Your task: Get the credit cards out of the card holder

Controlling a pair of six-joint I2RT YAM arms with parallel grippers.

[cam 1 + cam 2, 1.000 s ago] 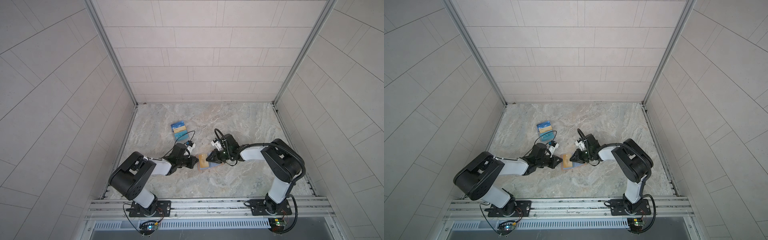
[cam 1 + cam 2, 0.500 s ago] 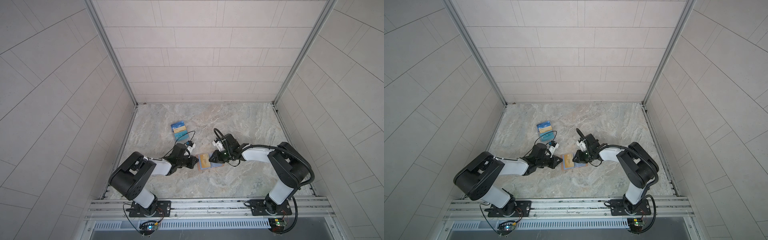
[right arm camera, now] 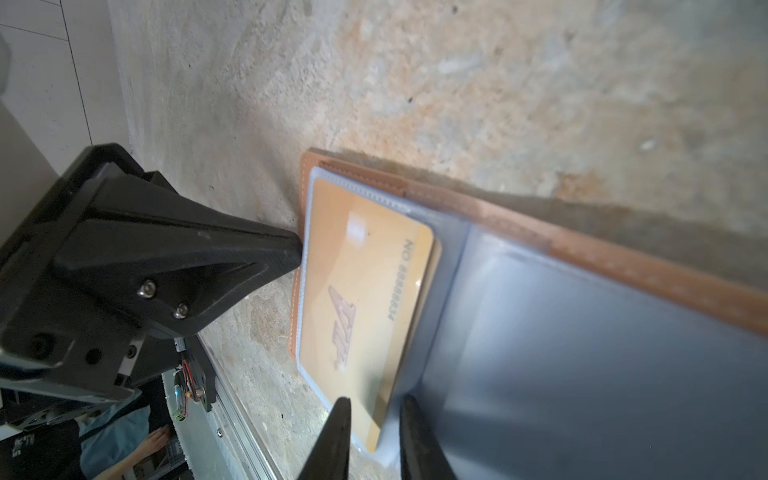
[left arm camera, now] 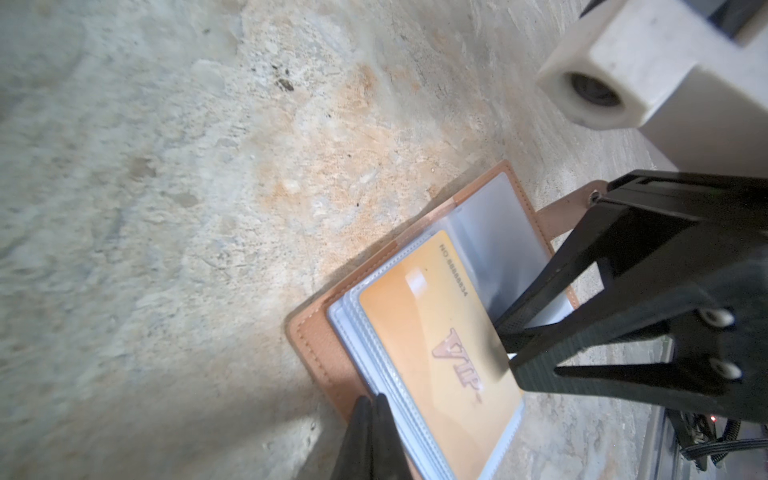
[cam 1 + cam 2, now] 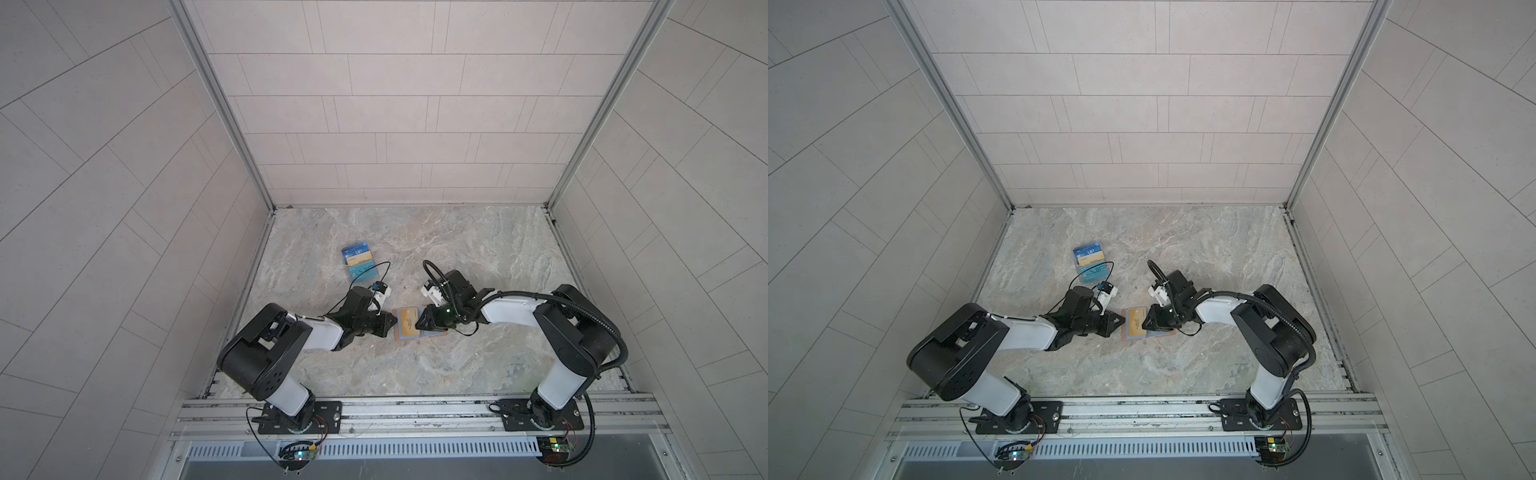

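The card holder (image 5: 434,335) (image 5: 1160,335) lies open on the marble floor, tan leather with pale blue-grey sleeves (image 3: 582,374). A gold credit card (image 5: 408,323) (image 4: 440,353) (image 3: 365,291) marked VIP sits in the sleeve of its left half. My left gripper (image 5: 392,322) (image 4: 371,401) is shut, its tip pressing on the holder's left leather edge (image 4: 316,340). My right gripper (image 5: 418,324) (image 3: 375,405) reaches in from the right with its jaws a little apart. The gold card's near corner lies between them. No dark blue card shows in the holder.
A loose pile of blue, gold and teal cards (image 5: 359,264) (image 5: 1090,264) lies on the floor behind the left gripper. Tiled walls enclose the floor on three sides, and a metal rail (image 5: 415,411) with both arm bases runs along the front.
The right arm's elbow has swung slightly outward while its gripper stays at the gold card's edge. The left arm has not moved, but the card holder has turned slightly.
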